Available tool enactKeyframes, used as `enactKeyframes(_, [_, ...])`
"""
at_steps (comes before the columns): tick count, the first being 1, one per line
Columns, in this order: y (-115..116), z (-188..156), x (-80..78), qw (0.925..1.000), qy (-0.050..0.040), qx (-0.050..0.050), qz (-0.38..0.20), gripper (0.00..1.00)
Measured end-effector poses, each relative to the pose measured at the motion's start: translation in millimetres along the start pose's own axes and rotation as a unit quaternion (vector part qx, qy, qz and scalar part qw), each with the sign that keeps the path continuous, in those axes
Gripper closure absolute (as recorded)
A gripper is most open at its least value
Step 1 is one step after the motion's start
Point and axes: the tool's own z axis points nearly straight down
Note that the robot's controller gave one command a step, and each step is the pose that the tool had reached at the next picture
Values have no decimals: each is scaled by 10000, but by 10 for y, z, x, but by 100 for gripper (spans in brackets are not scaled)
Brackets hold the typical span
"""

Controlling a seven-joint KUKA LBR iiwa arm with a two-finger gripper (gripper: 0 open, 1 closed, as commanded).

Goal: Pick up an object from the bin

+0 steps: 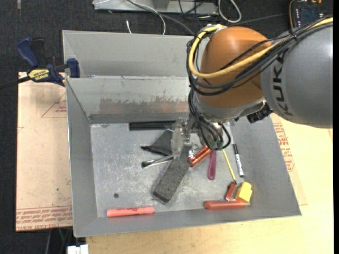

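My gripper (184,137) reaches down under the orange wrist cover into the middle of the bin. It stands at the upper end of a long grey block (169,180) that lies slanted towards the bin's front. Just left of it lies a flat black triangular piece (161,141), with a thin metal rod (157,162) below that. Just right of the gripper lies a short orange marker (199,155), and beside that a magenta pen (212,166). Whether the gripper touches the block cannot be made out.
A black bar (151,125) lies along the back wall. At the right lie a thin yellow stick (229,163) and a black-and-white pen (239,162). A red tool with a yellow block (237,196) lies front right, a salmon marker (130,211) front left.
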Motion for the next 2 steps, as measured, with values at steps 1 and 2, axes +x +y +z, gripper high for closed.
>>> enactKeyframes(1, [398, 725, -287, 9995, 21, -4, -322, 100])
enactKeyframes(2, [505, 677, -163, 9999, -55, -11, -108, 100])
